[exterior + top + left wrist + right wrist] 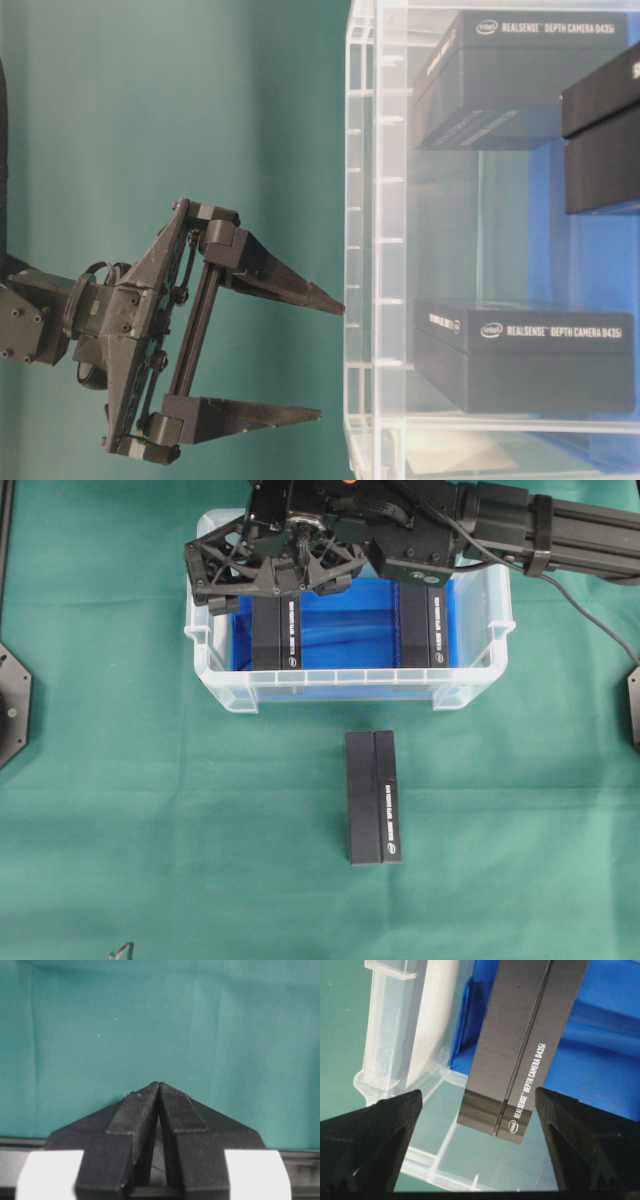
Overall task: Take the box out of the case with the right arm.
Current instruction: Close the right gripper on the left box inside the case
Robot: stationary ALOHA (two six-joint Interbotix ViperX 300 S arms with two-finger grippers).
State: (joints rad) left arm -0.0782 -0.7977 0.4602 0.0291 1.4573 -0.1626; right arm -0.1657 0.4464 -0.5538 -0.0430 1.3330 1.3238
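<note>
The clear case [350, 676] with a blue floor holds two black boxes: one at its left [277, 635], one at its right [425, 630]. My all-black right gripper [275, 580] hangs open over the case's left part, above the left box's far end. In the right wrist view that box [520, 1045] lies below, between the spread fingers of the right gripper [477, 1105], untouched. From table level the right gripper [330, 360] points at the case rim [358, 250], its jaws wide apart. My left gripper [159, 1086] is shut over bare green cloth.
A third black box [374, 797] lies on the green cloth in front of the case. The right arm's long link [560, 530] crosses the case's far right corner. Black mounts [12, 705] sit at the table's side edges.
</note>
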